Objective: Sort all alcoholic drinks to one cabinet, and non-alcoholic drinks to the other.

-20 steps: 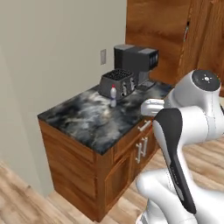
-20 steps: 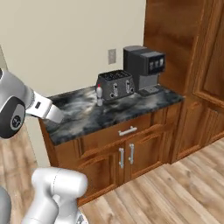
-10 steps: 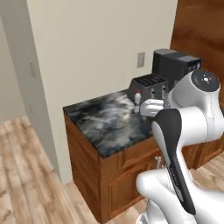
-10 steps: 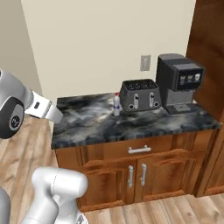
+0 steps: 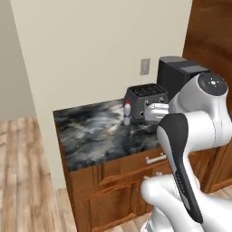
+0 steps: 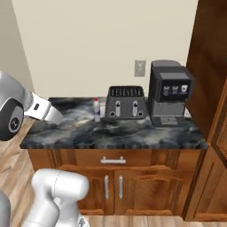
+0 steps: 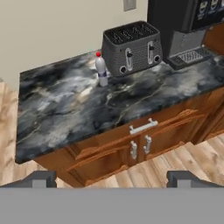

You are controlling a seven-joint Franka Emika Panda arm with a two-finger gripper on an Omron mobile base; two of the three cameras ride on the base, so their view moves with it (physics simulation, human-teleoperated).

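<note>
On the dark marble counter, now squarely ahead since the base swung round, the coffee machine stands right of the toaster, a small red-capped bottle just left, the gripper spread empty, cabinet far right.

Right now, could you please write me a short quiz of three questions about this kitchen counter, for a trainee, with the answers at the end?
1. True or false: the small bottle with the red cap stands upright on the dark marble counter.
2. Seen in the right base view, on which side of the toaster does the bottle stand? A) left B) right C) on top of it
3. Fill in: the tall black machine at the toaster's other side is a ______.

Key: 1 true; 2 A; 3 coffee machine.
</note>
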